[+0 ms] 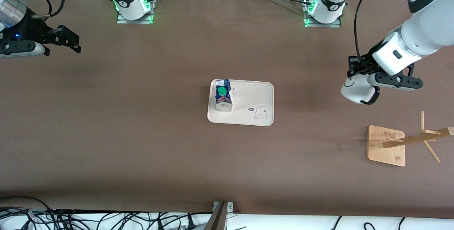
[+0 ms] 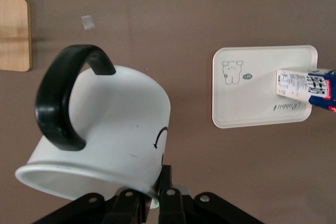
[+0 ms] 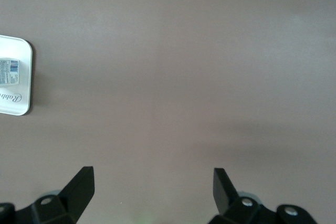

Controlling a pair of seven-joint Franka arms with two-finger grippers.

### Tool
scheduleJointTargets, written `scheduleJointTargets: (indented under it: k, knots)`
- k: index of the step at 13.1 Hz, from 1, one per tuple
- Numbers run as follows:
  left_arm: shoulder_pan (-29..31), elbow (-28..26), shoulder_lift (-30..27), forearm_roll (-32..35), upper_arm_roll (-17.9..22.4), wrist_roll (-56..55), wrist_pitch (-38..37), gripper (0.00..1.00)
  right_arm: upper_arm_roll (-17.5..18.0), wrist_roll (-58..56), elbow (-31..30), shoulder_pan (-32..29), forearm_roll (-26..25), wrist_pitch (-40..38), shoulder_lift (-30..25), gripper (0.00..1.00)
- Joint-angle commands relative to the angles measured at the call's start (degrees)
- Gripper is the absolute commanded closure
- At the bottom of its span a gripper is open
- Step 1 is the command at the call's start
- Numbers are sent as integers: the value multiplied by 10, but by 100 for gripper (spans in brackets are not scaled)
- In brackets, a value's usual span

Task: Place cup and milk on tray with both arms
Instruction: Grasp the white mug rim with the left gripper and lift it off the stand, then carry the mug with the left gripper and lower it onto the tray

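Cup (image 1: pixel 355 88) airborne in left pincer (image 1: pixel 365 77), milk (image 1: pixel 223 97) upright on tray (image 1: pixel 248 114).
Cup tipped on its side, handle up, rim clamped; pincer over surface (image 1: pixel 142 134) near left arm's end. Right pincer (image 1: pixel 67 40) wide open, empty, waiting.

The brown matte worktop (image 1: pixel 142 144) carries a flat cream rectangular tray (image 1: pixel 248 97) at its middle, between the two pincers. A wooden rack with a square base (image 1: pixel 386 146) stands at the left arm's end, near the left pincer (image 1: pixel 360 72).
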Motion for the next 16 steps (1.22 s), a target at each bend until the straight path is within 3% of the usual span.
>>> scheduleJointTargets:
  k: [1,4,8,10,12,16]
  knots:
    - [-9,27,13,2,-11,2,-63,100,5,-7,13,-6,3,0,6,0]
    - [-34,27,32,3,-19,3,-135,100,5,-7,13,-6,3,-1,5,0]
    - [-71,27,69,3,-20,0,-146,100,5,-7,13,-5,3,0,6,0]
    - [-84,32,115,3,-21,-62,-144,100,5,-7,13,-5,3,7,6,0]
    - [-122,94,188,11,-20,-172,-144,100,5,-7,13,-5,4,7,6,0]
    - [-224,236,356,40,-3,-261,-147,100,5,-7,13,-4,8,10,7,0]
